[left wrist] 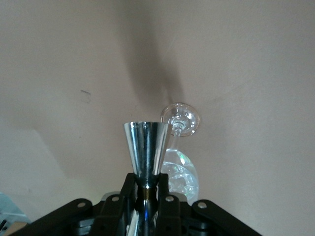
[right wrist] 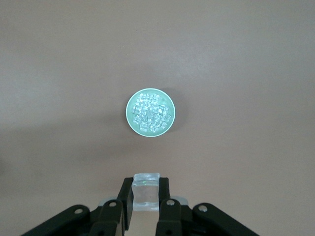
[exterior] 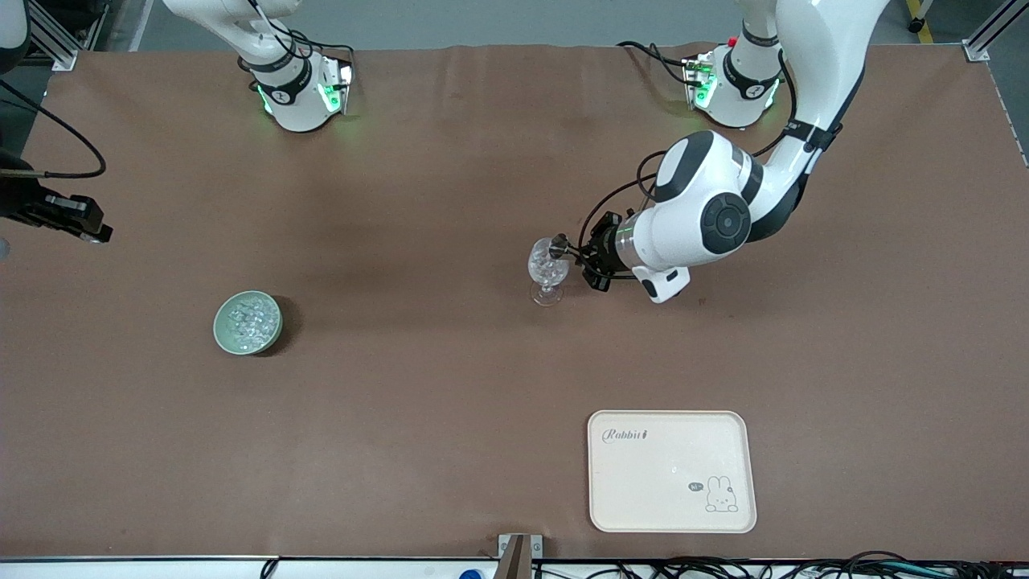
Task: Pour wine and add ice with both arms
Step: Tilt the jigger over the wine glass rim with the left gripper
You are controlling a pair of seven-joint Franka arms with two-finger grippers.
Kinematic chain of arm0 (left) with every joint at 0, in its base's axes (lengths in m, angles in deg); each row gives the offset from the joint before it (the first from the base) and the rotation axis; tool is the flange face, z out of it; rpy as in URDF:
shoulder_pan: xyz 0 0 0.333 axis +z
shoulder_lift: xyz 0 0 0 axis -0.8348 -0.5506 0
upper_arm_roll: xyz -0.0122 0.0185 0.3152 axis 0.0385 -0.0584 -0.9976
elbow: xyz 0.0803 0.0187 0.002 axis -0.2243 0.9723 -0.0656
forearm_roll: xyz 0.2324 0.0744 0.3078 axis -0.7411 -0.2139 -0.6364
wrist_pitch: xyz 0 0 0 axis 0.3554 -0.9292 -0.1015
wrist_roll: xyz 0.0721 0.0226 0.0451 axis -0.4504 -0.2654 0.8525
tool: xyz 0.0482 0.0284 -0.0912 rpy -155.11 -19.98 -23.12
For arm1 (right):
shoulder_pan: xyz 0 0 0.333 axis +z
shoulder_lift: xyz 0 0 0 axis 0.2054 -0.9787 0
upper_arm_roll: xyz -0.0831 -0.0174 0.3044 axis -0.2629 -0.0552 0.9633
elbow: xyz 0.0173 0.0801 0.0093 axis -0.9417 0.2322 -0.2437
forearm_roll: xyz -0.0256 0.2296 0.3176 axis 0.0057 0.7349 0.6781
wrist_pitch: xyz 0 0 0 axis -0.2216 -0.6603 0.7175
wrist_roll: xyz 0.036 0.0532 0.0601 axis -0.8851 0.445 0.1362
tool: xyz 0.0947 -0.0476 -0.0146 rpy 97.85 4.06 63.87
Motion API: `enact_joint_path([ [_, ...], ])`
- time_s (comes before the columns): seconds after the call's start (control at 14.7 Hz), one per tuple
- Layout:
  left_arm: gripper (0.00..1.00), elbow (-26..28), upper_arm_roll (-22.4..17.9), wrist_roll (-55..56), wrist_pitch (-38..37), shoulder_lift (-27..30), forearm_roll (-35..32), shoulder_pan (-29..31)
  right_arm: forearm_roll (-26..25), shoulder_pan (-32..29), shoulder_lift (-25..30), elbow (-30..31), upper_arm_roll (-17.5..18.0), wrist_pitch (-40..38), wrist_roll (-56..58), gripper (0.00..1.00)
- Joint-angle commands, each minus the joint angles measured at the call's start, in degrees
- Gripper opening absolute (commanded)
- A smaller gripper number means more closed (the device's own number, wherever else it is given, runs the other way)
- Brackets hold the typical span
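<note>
Right claw (exterior: 80, 221), at the bench (exterior: 450, 418) edge toward the right arm's end, is clamped on one ice cube (right wrist: 146, 191); only the right wrist view shows this cube, held high over the bowl (right wrist: 150, 112), presumably lifted clear for carrying to the glass. The bowl (exterior: 248, 322), heaped with ice (exterior: 246, 321), sits well apart from the glass (exterior: 547, 272) at mid-bench. Left claw (exterior: 572, 256), beside the glass bowl, is clamped on a steel jigger (left wrist: 144, 150) tipped toward the rim (exterior: 542, 251), likely a pouring pose. The left wrist view shows the jigger's cone and the glass foot (left wrist: 180, 119); no liquid can be made out. The tray (exterior: 672, 470) lies nearest the camera, toward the left arm's end.
</note>
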Motion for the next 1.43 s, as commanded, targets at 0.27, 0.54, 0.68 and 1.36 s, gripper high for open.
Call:
enact_joint_path([
  [0.27,0.01,0.5,0.1,4.7,-0.4,1.9,-3.4,-0.9,-0.8,-0.7,0.8,1.3,0.4,2.0,-0.2,0.05],
  [0.54,0.01,0.4,0.2,8.0,-0.4,1.8,-6.5,-1.5,-0.8,-0.7,0.8,1.3,0.4,1.9,-0.2,0.05],
  [0.68,0.01,0.4,0.4,8.8,-0.5,1.9,-6.8,-1.5,-0.8,-0.8,0.8,1.3,0.3,2.0,-0.2,0.05],
  [1.36,0.01,-0.7,1.1,12.4,-1.7,1.8,-10.9,-1.9,-0.7,-1.4,0.8,1.2,0.4,2.0,-0.2,0.06],
])
